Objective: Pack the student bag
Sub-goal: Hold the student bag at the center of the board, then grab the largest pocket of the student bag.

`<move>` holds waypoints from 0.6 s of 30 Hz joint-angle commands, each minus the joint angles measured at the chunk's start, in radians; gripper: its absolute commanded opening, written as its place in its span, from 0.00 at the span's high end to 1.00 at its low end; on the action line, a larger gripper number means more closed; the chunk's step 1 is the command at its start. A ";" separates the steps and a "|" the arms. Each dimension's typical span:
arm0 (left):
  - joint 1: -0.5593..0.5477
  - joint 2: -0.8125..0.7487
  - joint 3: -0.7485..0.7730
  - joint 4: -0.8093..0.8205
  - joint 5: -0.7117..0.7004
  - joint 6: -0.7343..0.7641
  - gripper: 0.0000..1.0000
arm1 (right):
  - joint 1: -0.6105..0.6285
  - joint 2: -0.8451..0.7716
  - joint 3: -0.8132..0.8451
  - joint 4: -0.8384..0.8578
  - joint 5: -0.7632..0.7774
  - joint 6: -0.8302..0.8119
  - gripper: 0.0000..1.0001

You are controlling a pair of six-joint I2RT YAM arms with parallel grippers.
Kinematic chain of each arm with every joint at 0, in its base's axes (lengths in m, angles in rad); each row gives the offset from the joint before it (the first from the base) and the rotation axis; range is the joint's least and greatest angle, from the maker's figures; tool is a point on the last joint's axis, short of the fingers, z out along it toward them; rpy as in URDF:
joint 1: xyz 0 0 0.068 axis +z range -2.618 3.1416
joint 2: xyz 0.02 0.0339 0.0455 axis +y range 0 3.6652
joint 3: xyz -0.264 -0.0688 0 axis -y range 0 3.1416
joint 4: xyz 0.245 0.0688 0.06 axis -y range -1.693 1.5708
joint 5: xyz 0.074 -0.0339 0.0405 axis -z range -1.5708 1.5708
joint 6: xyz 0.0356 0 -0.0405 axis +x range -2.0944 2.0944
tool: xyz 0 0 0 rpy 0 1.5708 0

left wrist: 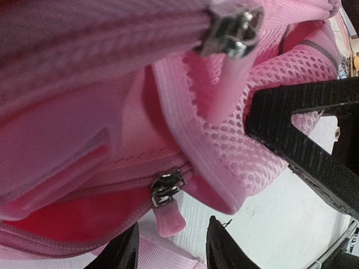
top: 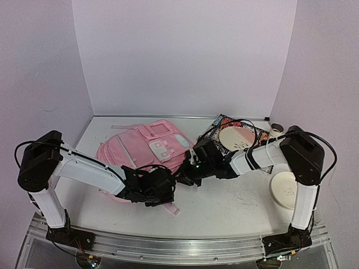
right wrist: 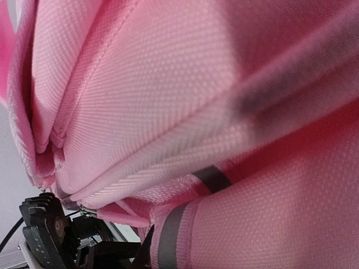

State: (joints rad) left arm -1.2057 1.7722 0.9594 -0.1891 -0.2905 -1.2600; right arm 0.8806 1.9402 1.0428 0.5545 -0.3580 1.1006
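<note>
A white bench [top: 224, 207] stands between pale lilac walls. The student bag [top: 140, 148] lies flat on its left-centre part, straps toward the arms. At the bag's near edge the left fingers [left wrist: 120, 252] stand apart, a pink zip pull [left wrist: 168, 219] hanging in the gap between their tips without touching either. The right fingers [top: 185, 175] press into the bag's right edge; pink fabric fills the wrist view, so I cannot tell whether they grip. Behind, a round plate [top: 235, 137] rests on a patterned book [top: 216, 126]; a white dish [top: 283, 188] sits far right.
</note>
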 commanded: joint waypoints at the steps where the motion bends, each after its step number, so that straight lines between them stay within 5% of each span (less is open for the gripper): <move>1: 0.005 0.035 0.040 0.006 -0.043 -0.023 0.57 | 0.007 0.017 0.061 0.068 -0.043 0.003 0.84; 13: 0.062 -0.029 -0.066 0.149 -0.021 -0.119 0.72 | 0.008 0.030 0.067 0.075 -0.060 0.006 0.84; 18: 0.087 -0.129 -0.236 0.349 0.015 -0.223 0.74 | 0.007 0.028 0.067 0.074 -0.062 0.005 0.84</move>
State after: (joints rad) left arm -1.1468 1.7402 0.8419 0.0079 -0.2934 -1.3658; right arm 0.8806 1.9656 1.0649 0.5758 -0.3911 1.1019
